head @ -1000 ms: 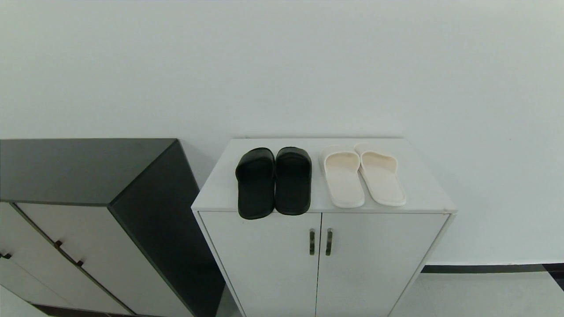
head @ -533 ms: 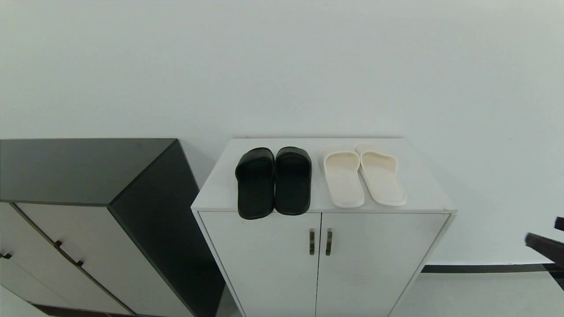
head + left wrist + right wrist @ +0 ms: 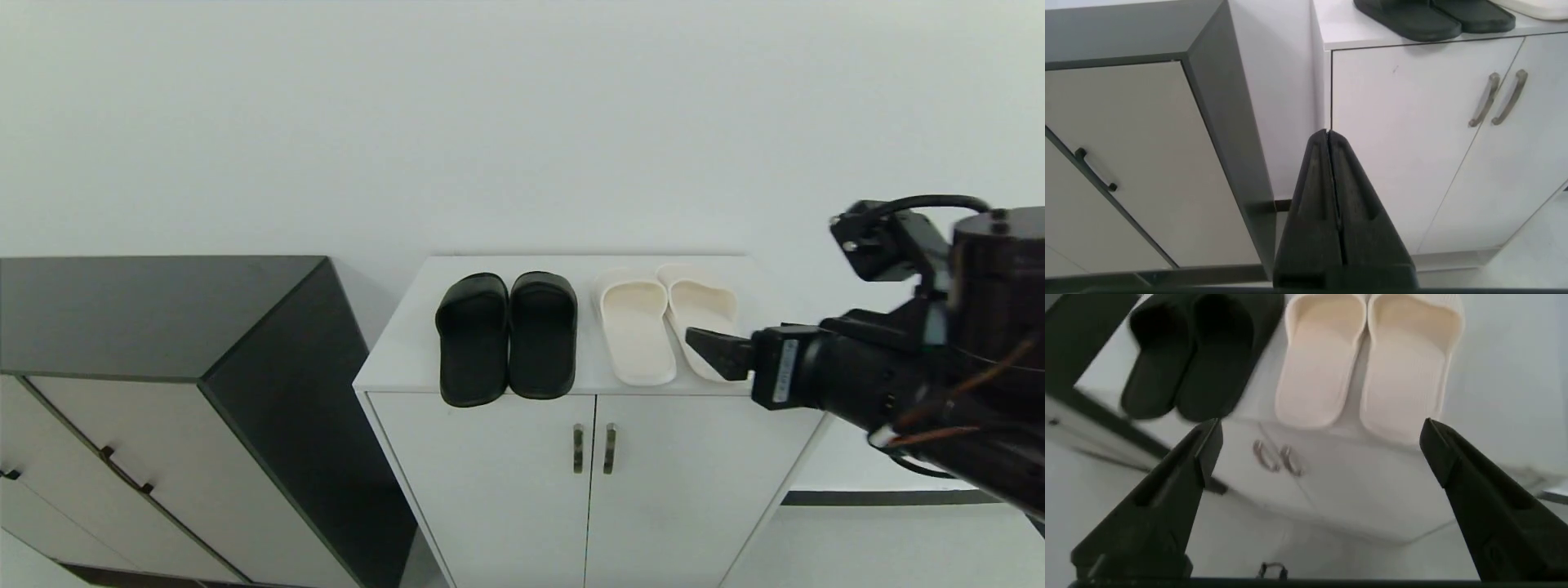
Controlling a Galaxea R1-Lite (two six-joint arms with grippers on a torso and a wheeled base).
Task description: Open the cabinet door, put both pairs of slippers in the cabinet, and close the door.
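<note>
Dark cabinet (image 3: 163, 318) stands at the left against the wall (image 3: 522, 122), with pale fronts and small dark pulls. Left gripper (image 3: 1328, 139) sits low in front of the gap between that unit and the white cabinet (image 3: 392, 359), its jaws pressed together with no gap and nothing between them.

White cabinet is just beside the dark one, about as high, and its two doors (image 3: 490, 490) are both shut, meeting at the middle. Two upright handles (image 3: 578, 447) sit side by side at that seam.

Black slippers (image 3: 473, 343) lie on the left half of the top, side by side and touching, straps toward the wall, heels at the front edge, with the left one's heel sticking out a little past it. Cream slippers (image 3: 633, 335) lie on the right half, near the black pair but apart from it, also side by side with heels toward the front.

Right gripper (image 3: 704, 345) reaches in from the right at the level of the top, in front of the right cream slipper's heel. Its jaws are spread wide and hold nothing; in the right wrist view both pairs and the handles show between them.
</note>
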